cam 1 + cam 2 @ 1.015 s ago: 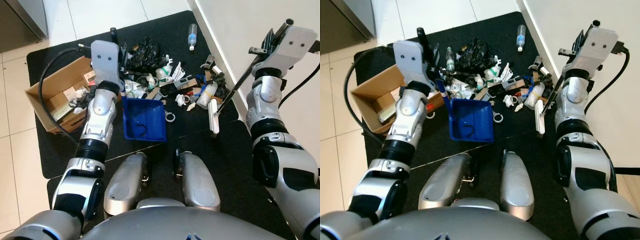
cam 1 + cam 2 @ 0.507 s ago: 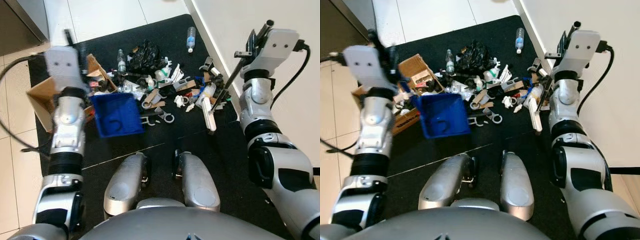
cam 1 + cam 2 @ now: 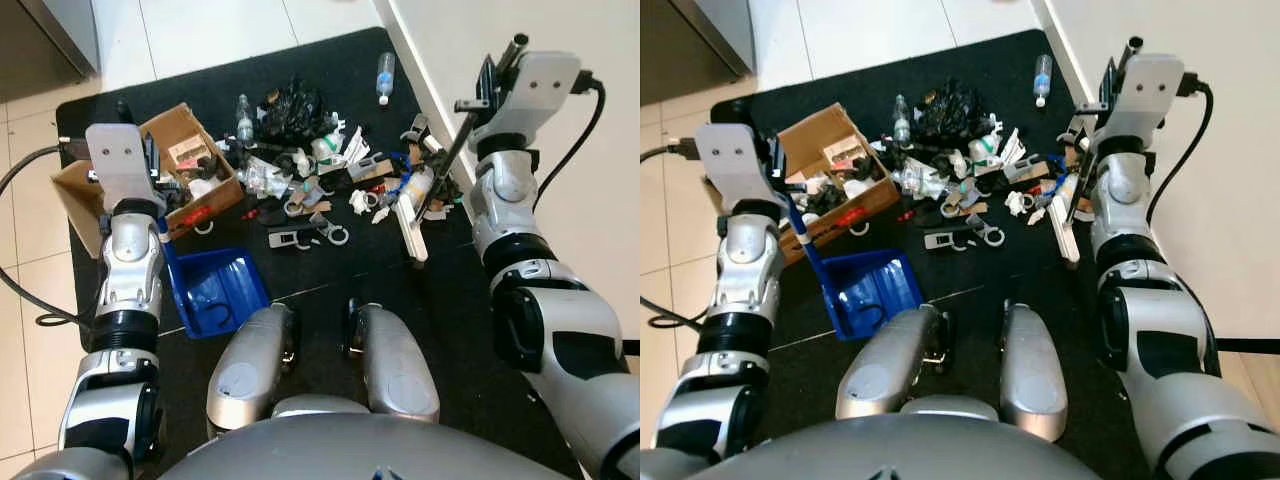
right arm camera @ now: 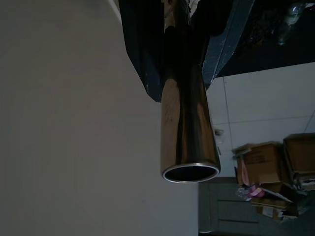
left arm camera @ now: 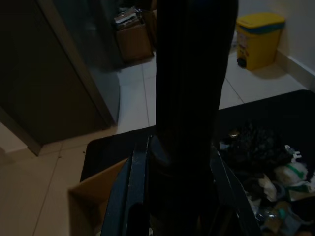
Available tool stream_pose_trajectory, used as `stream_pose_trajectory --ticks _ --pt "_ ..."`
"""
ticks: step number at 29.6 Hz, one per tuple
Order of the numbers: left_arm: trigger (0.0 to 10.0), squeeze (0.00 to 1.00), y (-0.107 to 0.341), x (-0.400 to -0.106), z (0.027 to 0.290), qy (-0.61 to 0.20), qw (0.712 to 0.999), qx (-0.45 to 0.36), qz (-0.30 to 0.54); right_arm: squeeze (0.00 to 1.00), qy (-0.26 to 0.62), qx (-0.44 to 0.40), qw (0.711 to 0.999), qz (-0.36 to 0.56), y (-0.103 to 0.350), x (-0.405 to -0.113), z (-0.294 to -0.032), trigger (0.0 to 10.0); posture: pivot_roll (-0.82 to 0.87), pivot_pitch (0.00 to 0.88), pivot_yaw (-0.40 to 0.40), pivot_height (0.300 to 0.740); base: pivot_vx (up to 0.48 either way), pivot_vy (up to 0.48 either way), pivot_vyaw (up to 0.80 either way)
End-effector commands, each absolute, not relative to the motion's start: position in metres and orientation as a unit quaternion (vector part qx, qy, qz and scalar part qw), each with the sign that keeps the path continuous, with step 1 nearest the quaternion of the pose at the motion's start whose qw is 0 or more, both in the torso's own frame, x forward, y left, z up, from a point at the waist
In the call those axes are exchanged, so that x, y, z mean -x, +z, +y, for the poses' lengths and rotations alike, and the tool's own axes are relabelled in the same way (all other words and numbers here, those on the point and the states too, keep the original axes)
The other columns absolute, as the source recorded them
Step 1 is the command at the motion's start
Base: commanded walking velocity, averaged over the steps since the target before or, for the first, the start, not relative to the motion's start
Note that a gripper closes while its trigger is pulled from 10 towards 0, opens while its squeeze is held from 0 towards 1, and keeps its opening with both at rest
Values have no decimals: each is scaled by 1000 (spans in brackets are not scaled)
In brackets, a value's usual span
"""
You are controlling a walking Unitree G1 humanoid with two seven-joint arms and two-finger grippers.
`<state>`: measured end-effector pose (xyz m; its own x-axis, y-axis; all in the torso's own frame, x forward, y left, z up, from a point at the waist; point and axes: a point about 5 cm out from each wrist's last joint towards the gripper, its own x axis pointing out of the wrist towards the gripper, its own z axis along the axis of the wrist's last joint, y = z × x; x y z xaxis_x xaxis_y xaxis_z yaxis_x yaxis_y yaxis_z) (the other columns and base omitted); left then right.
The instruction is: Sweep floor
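Note:
A blue dustpan (image 3: 216, 291) rests on the black mat (image 3: 470, 330) beside my left knee, its long handle (image 3: 803, 240) rising to my left gripper (image 3: 152, 178), which is shut on it. My right gripper (image 3: 478, 88) is shut on the metal broom pole (image 4: 188, 123), high up by the wall. The pole slants down to the white broom head (image 3: 409, 226), which lies at the right edge of a trash pile (image 3: 315, 170) of wrappers, bottles and scraps spread across the mat's middle.
An open cardboard box (image 3: 150, 165) with scraps stands left of the pile. A black bag (image 3: 291, 100) and a water bottle (image 3: 384, 74) lie at the far side. The white wall (image 3: 560, 200) runs along the right. A yellow bin (image 5: 258, 30) stands on the tiles beyond.
My left arm swung the dustpan from in front of the pile over to the left and lowered it beside my left knee. The broom head shifted slightly toward the pile.

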<state>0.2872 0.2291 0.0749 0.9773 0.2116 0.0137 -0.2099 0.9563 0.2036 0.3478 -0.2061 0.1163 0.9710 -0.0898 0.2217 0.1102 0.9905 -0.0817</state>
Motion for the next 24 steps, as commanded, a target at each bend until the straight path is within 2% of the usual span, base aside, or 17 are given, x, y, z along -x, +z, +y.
stream_pose_trajectory --ticks 1,7,10,15,24 --pt "10000 0 82 -291 228 102 988 -118 -23 0 -50 42 990 -121 119 -348 -206 10000 156 141 0 740 0 0 0" --pt "10000 0 84 -294 220 79 991 -101 -35 0 -48 31 991 -122 120 -349 -205 10000 157 164 -3 740 0 0 0" --pt "10000 0 79 -296 207 50 993 -98 -40 0 -46 19 991 -124 121 -351 -200 10000 143 186 -12 740 0 0 0" --pt "10000 0 58 -290 193 10 987 -159 -22 0 -36 15 991 -131 124 -353 -195 10000 125 191 -18 740 0 0 0" --pt "10000 0 50 -281 198 10 982 -186 -22 0 -37 17 990 -133 125 -351 -201 10000 131 182 -20 740 0 0 0"
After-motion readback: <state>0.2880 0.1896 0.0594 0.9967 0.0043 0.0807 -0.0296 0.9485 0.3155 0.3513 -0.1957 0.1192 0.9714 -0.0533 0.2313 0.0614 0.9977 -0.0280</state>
